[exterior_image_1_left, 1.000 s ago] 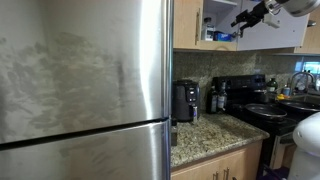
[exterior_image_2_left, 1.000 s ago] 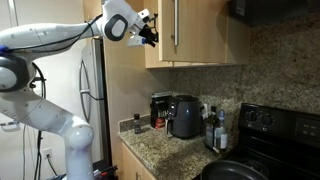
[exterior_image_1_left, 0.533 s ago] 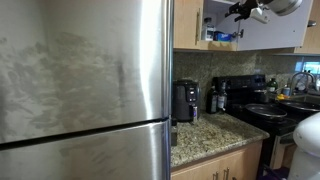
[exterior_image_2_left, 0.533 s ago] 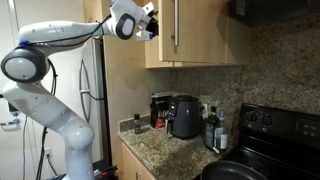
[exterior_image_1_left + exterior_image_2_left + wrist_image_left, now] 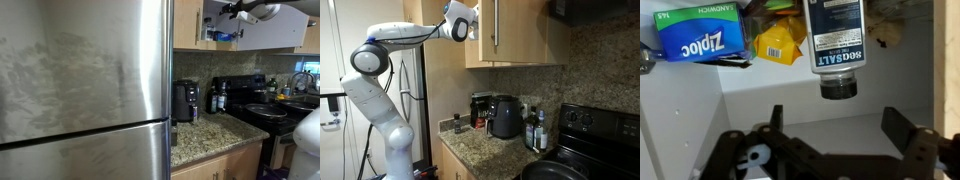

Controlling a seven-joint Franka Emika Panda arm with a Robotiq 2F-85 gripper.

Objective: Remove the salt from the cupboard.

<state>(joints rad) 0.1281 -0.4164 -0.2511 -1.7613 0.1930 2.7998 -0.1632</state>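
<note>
Exterior views are both showing a change from one second ago: the gripper [image 5: 237, 10] is now standing higher and closer to the open cupboard [image 5: 188, 25], and the arm's elbow [image 5: 370, 58] is now sitting further toward the cupboard than before. In an exterior view the gripper was hanging tilted at about 4 o'clock from where it is now; at this moment it is lying level at the cupboard's opening. In an exterior view the wrist is almost touching the cupboard's side edge [image 5: 470, 45].

Wrist view is giving the writing. The salt [image 5: 835, 40] is standing inside the cupboard on the white shelf [image 5: 700, 110], at 12 o'clock from the gripper. Its dark label is carrying a light band with big letters ending in "SALT"; the letters before them are looking like "SOG", but I cannot be sure, and the small lines above are too fine to read. Its dark round end is pointing toward the gripper. At 11 o'clock a yellow packet [image 5: 780, 42] is lying just beside the salt, and at 10 o'clock a blue box [image 5: 698, 35] is showing the word "Ziploc" in white.

The gripper's two fingers [image 5: 775, 120] are spread wide apart, holding nothing and not touching the salt
</note>
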